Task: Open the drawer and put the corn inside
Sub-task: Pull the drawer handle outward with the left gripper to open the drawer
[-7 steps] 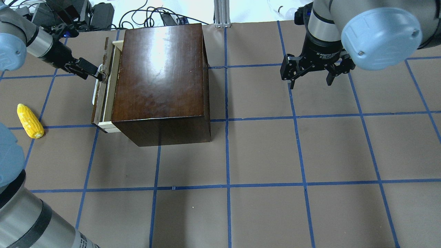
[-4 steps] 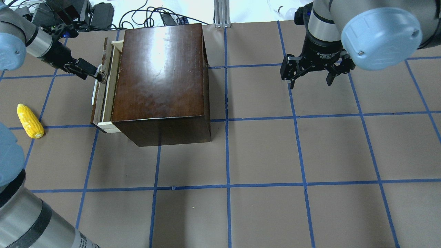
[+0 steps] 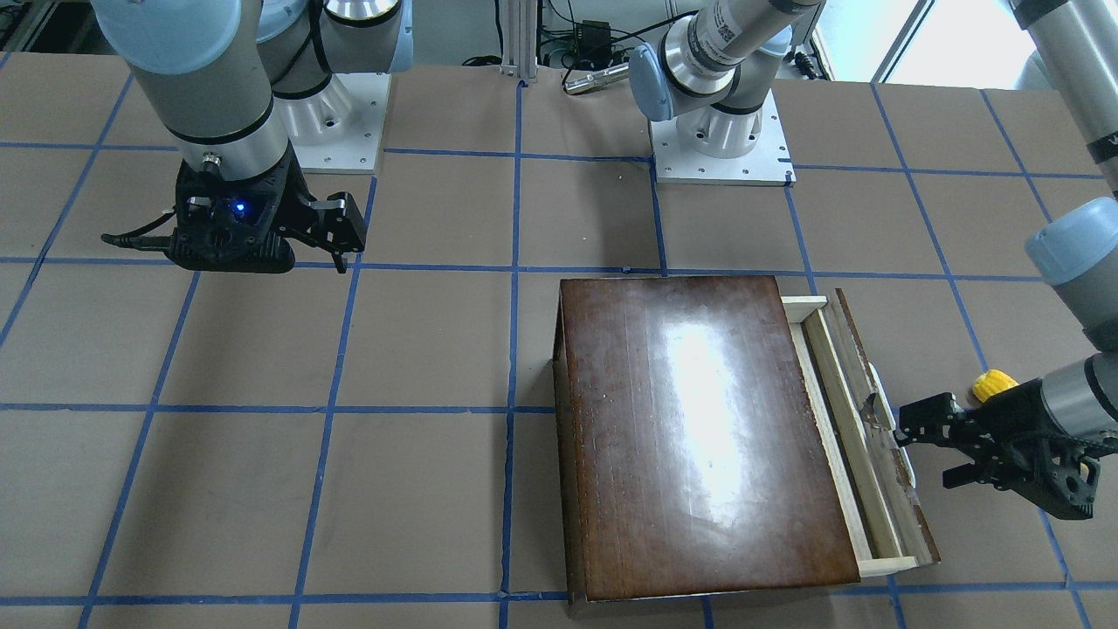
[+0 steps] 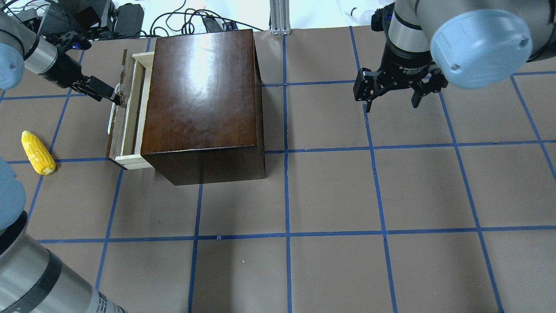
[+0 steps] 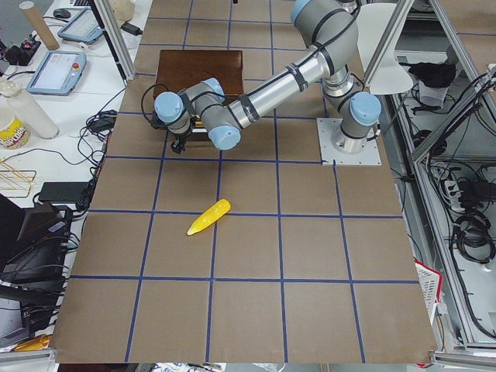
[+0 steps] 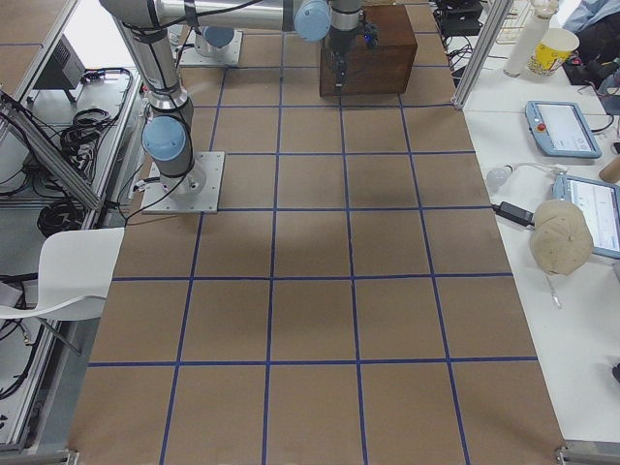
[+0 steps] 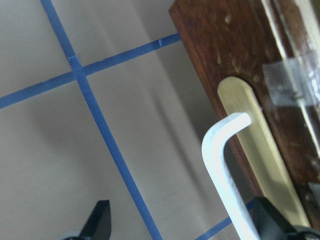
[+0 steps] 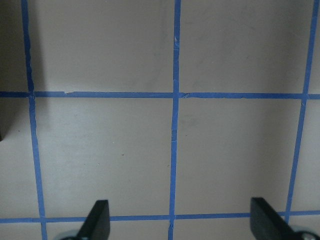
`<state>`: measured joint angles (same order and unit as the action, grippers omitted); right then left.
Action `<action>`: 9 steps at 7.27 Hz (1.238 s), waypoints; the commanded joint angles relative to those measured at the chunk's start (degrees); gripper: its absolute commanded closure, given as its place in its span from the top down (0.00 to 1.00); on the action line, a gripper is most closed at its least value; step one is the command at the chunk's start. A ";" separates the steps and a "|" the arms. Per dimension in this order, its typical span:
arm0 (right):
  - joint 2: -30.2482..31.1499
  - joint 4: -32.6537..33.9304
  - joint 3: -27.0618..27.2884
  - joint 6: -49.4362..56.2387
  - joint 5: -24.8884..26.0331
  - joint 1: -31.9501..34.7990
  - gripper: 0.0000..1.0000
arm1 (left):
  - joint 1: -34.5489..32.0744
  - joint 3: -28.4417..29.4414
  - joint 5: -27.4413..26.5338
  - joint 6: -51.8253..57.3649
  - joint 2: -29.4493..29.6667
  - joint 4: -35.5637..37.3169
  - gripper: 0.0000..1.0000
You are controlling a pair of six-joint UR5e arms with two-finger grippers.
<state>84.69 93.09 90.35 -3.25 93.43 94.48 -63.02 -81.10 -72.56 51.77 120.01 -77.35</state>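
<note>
The glossy dark-brown box stands at the back left. Its drawer is pulled part way out on the box's left side, showing a strip of pale tray behind the dark front panel. My left gripper is open at the small whitish handle. In the left wrist view the handle stands between the spread fingers, close to one fingertip. The yellow corn lies on the table left of the drawer, clear of it. My right gripper is open and empty, hovering over the table at the back right.
Brown paper with blue tape grid lines covers the table. Cables and gear lie past the back edge. In the exterior left view the corn lies a grid square from the box.
The drawer has slid further out of the box to the left. My left gripper moved left with the handle. The corn and the right arm have not moved.
</note>
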 commanded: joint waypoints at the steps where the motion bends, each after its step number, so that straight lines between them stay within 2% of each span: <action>1: 0.03 -0.01 0.00 0.00 0.00 0.00 1.00 | 0.79 0.76 -1.26 0.53 0.05 -0.78 1.00; 7: -0.05 0.08 0.00 0.00 0.00 0.00 1.00 | 2.55 2.52 -1.53 5.01 -0.03 -3.94 1.00; 9: -0.05 0.08 0.00 0.00 -0.09 0.00 1.00 | 2.99 3.74 -1.70 -0.83 -2.58 -7.02 1.00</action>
<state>84.67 93.15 90.35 -3.25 93.41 94.48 -60.41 -78.13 -74.17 54.76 118.81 -82.71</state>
